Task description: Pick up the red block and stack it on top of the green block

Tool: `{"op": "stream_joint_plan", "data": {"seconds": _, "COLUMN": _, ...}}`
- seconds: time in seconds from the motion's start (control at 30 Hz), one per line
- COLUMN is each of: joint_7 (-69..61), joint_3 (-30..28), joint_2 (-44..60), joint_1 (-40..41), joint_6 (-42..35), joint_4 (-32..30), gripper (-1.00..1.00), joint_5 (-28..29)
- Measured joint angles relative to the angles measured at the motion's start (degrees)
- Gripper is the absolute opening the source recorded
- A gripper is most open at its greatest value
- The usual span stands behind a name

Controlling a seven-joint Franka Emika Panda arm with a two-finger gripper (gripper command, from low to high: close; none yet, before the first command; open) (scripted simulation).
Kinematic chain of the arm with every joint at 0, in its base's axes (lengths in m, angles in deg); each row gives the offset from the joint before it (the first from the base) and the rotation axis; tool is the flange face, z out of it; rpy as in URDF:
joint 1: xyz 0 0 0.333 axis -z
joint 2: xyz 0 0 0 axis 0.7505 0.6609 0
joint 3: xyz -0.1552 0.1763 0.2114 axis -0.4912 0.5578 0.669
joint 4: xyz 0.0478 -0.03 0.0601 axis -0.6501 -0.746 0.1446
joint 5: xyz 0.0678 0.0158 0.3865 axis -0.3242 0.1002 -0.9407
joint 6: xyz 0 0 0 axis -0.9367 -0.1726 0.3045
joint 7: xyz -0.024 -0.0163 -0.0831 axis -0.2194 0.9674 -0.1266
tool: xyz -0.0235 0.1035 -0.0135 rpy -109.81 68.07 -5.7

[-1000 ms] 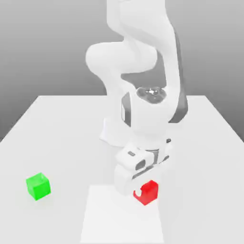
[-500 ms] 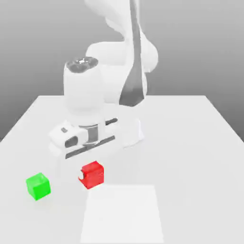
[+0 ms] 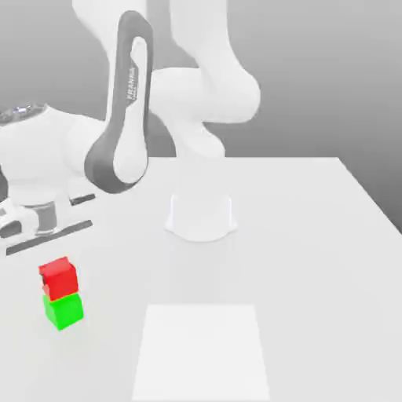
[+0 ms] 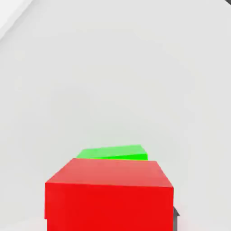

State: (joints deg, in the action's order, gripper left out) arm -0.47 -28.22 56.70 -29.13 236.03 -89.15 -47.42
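In the exterior view we see the red block [image 3: 58, 276] held just above the green block [image 3: 63, 309], near the edge of the bench [image 3: 314, 259] on the exterior view's left. The red one is set a little toward the left and the back of the green one, so the two do not line up exactly, and its base does not yet touch the green top. In the hand view, the red block [image 4: 109, 195] is very close below the camera and the green block [image 4: 113, 153] shows just past it.

The hand [image 3: 49, 253] is directly over the two blocks. It still grasps the red block, though the fingers are not clear to us.

We judge that the step in hand is the placing and letting go. The next move calls for lowering the red block onto the green one and then releasing it, without any sideways push, since the offset cube could slide off.
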Motion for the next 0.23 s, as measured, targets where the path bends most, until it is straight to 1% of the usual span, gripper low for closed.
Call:
{"op": "stream_joint_plan", "data": {"seconds": 0.17, "joint_7": -0.45, "joint_3": 0.36, "joint_2": 0.63, "joint_1": 0.24, "joint_6": 0.61, "joint_4": 0.03, "gripper": 1.00, "joint_5": -0.62}}
{"op": "stream_joint_plan", "data": {"seconds": 0.23, "joint_7": 1.14, "joint_3": -0.49, "joint_2": -1.49, "joint_1": -0.15, "joint_6": -1.18, "joint_4": -0.07, "gripper": 1.00, "joint_5": 1.61}}
